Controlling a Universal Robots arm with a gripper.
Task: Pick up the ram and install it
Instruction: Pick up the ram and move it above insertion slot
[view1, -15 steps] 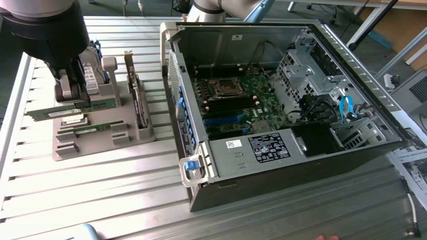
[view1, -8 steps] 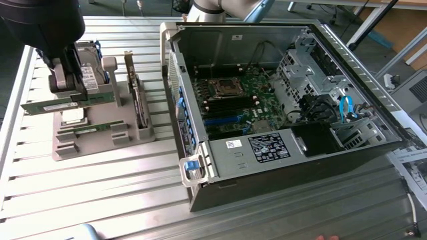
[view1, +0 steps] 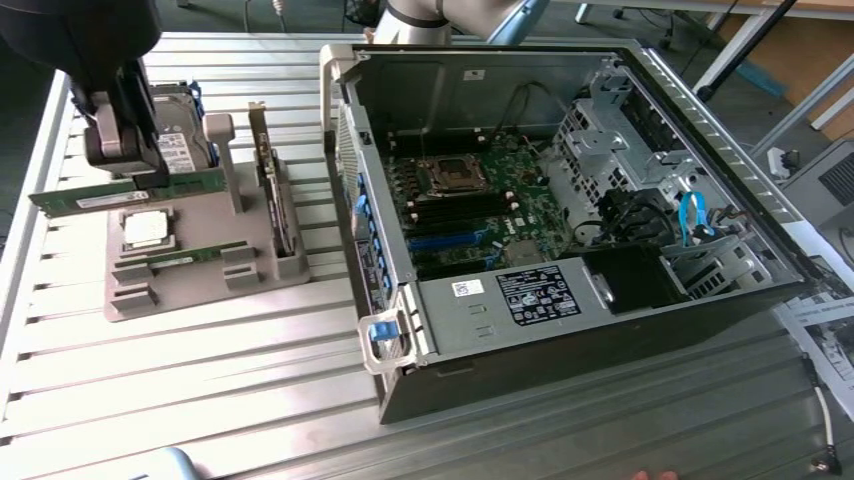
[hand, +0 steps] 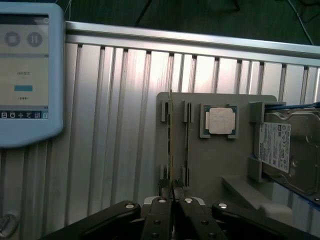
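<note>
The gripper (hand: 172, 192) is pinching the ram (view1: 80, 201) edge-on. It hangs over the gray holder (view1: 200, 290) on the tabletop (view1: 200, 380), near the processor (view1: 144, 230).

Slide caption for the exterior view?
Gripper shut on the ram at the grey parts holder, open computer case on the exterior view's right.
</note>
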